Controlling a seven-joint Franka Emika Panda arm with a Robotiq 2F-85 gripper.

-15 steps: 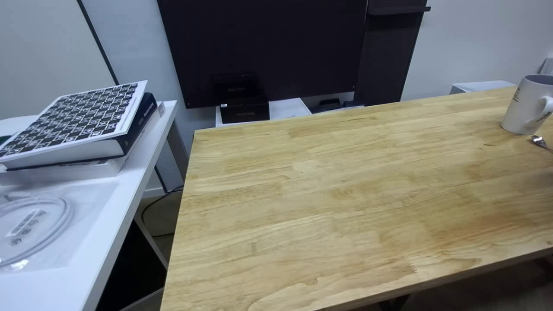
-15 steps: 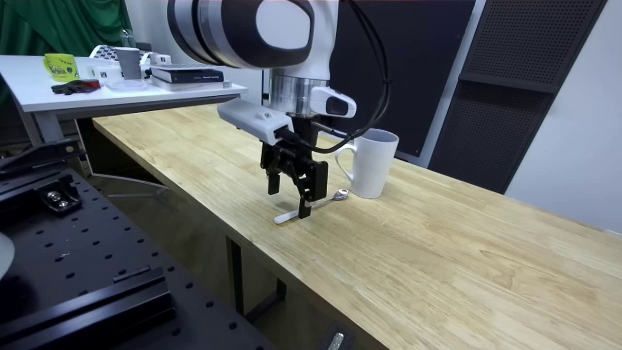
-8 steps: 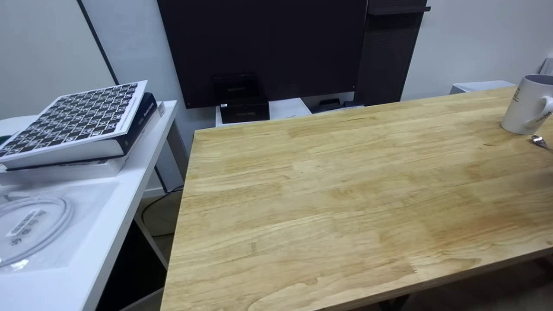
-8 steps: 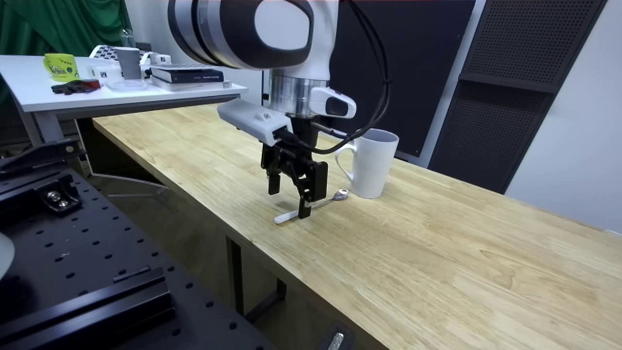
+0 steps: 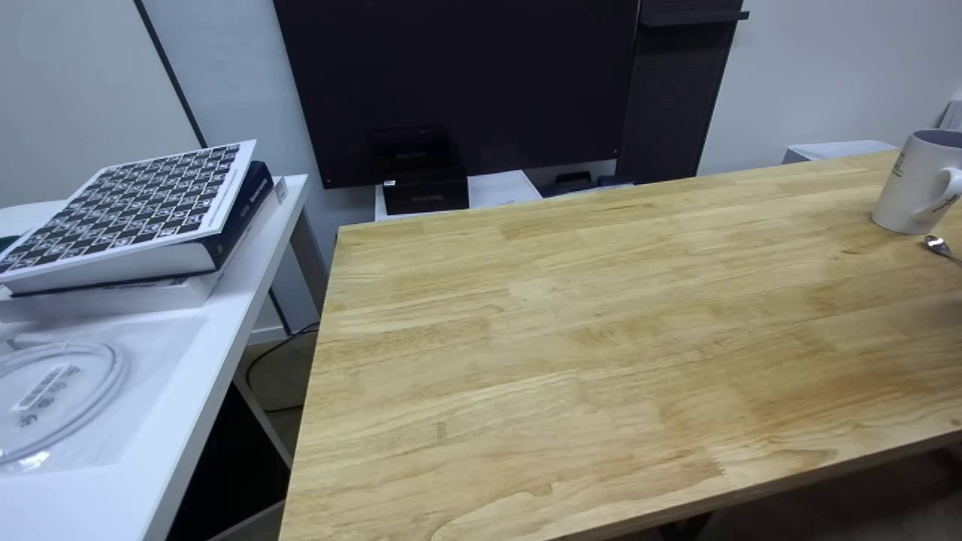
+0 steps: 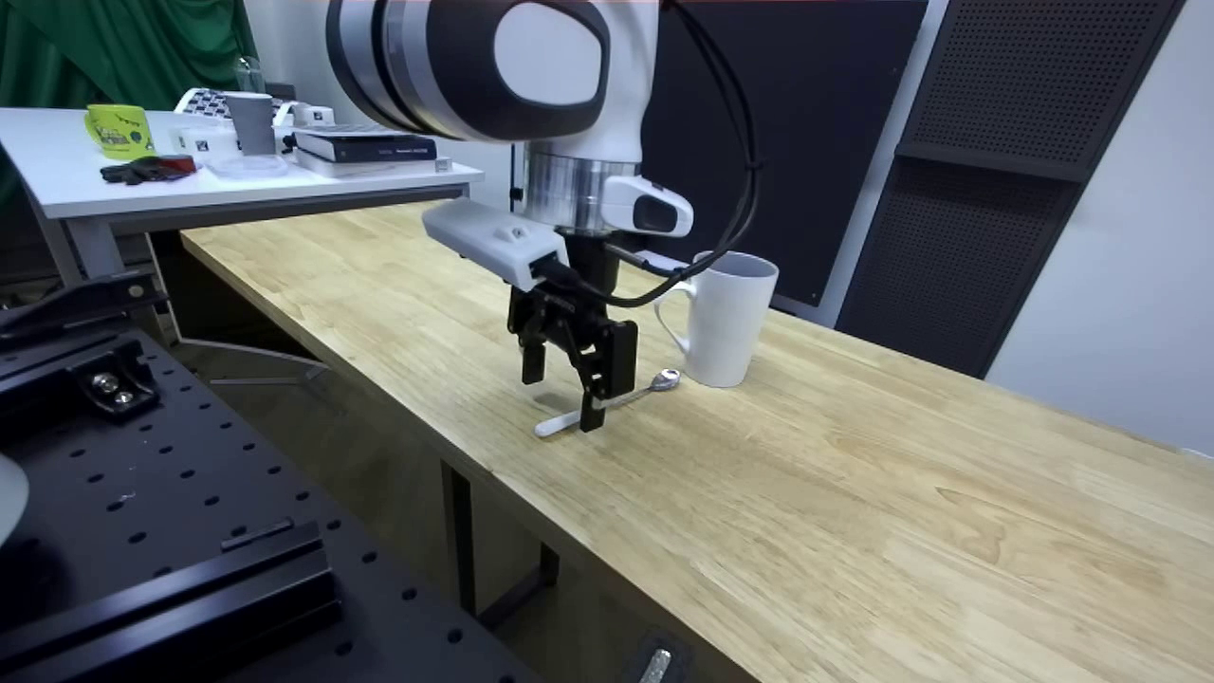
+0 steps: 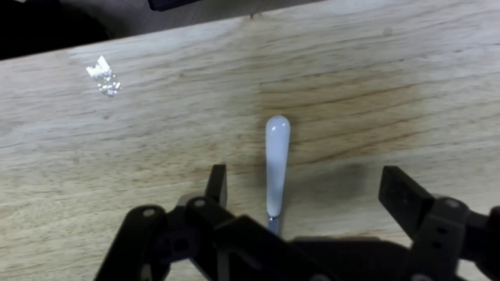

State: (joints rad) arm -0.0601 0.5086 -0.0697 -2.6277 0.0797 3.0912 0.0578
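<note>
My gripper (image 7: 304, 169) is open above the wooden table, its fingers spread wide on either side of a spoon's white handle (image 7: 276, 164). The spoon lies nearer the left finger, and nothing is gripped. In an exterior view the gripper (image 6: 561, 403) points down, one finger crossing in front of the spoon (image 6: 666, 379); whether that finger touches it or the table I cannot tell. A tall white mug (image 6: 728, 327) stands upright just beyond the spoon's metal bowl. Only the mug (image 5: 912, 188) and the spoon's bowl (image 5: 936, 243) show at the right edge of an exterior view.
The wooden table (image 6: 901, 493) has its front edge close to the spoon's handle end. A black perforated bench (image 6: 190, 531) lies in the foreground. Beside the table, a white desk (image 5: 248, 278) carries stacked books (image 5: 128, 203), with a yellow-green packet (image 6: 120, 133) and a grey cup (image 6: 252, 123).
Over the last half second the arm and gripper have sunk slightly towards the table. The spoon and the mug have stayed put, and the jaws remain wide.
</note>
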